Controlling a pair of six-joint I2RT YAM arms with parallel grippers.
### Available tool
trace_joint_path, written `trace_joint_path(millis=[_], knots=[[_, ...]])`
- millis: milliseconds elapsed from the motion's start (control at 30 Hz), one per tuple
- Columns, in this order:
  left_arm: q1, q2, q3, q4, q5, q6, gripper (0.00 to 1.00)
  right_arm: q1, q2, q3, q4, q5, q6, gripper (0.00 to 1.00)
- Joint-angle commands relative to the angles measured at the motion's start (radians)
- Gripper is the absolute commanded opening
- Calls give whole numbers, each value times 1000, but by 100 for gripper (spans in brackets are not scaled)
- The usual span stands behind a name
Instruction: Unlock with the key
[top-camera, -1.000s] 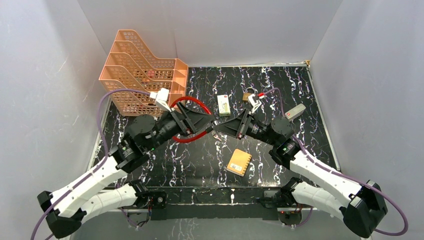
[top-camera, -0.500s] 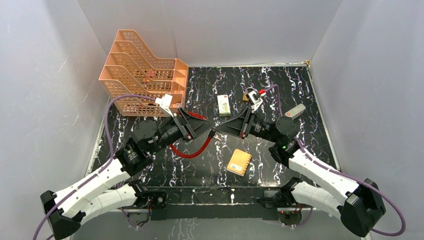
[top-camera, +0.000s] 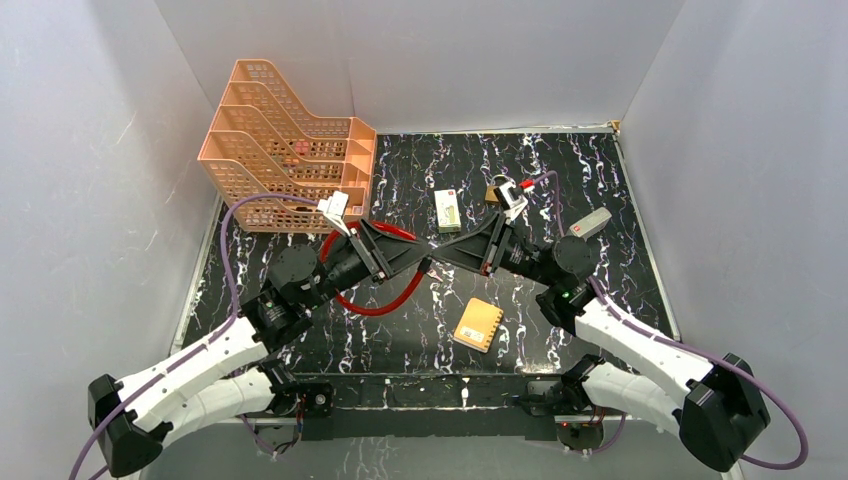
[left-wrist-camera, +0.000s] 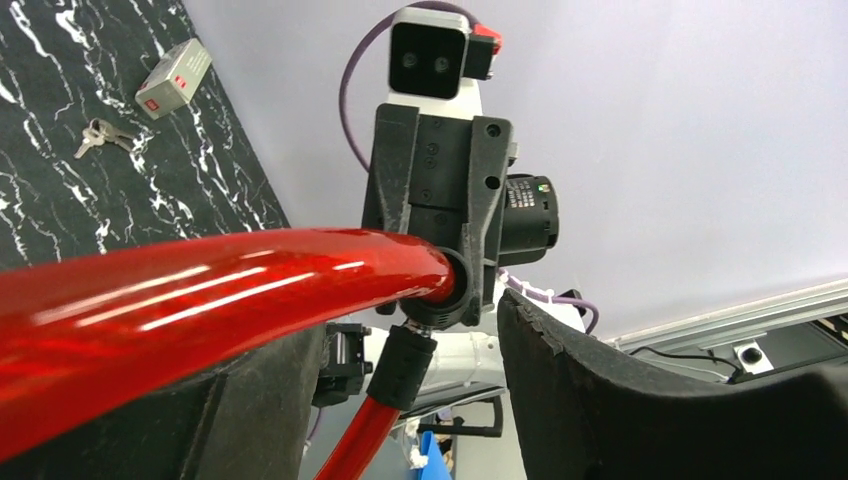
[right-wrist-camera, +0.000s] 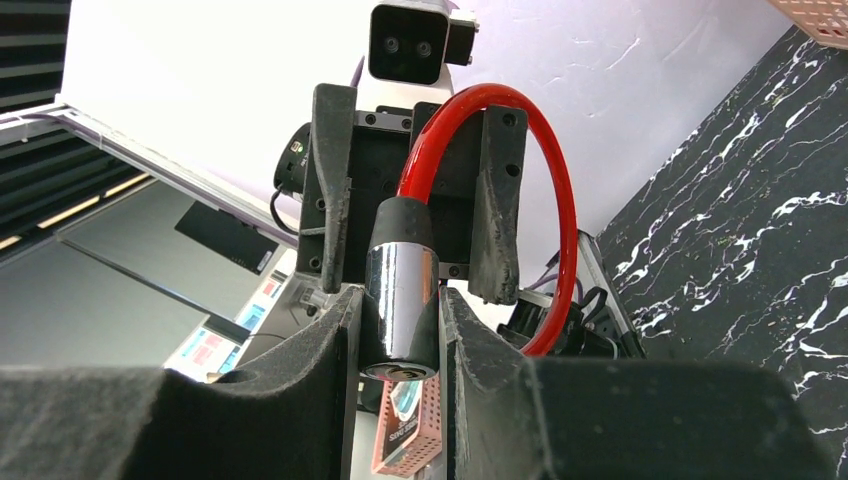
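A red cable loop (top-camera: 385, 300) hangs in the air between my two grippers at the table's middle. My right gripper (top-camera: 442, 257) is shut on the cable's chrome lock cylinder (right-wrist-camera: 400, 285), whose keyhole end faces the right wrist camera between the jaws (right-wrist-camera: 400, 300). My left gripper (top-camera: 417, 263) faces it tip to tip. Its jaws stand wide apart, and the red cable (left-wrist-camera: 200, 290) runs between them and rests on one finger (left-wrist-camera: 260, 400). The key (left-wrist-camera: 100, 135), small and silvery, lies on the black marble table beside a grey box (left-wrist-camera: 172, 78). It shows in the top view.
A salmon stacked paper tray (top-camera: 285, 150) stands at the back left. A small white box (top-camera: 447, 208), a brass padlock (top-camera: 494, 190) partly behind the right wrist, a grey box (top-camera: 592, 222) and an orange spiral notebook lie on the marble table (top-camera: 420, 330). Grey walls enclose it.
My left arm has rolled. The red loop has swung from the far side of the gripper to its near side. My right gripper has held its place on the cylinder.
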Motion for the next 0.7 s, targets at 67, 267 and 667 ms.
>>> trace_joint_path(millis=[67,267,667], knots=[[2,14,-14,157,-15,3,58,0,9,0,166,15,44,0],[1,50,-8,219,-2,-4,37,0,6,-4,166,17,44,0],[2,-17,-31,146,-79,5,0,0,-24,18,47,-2,-40,37]])
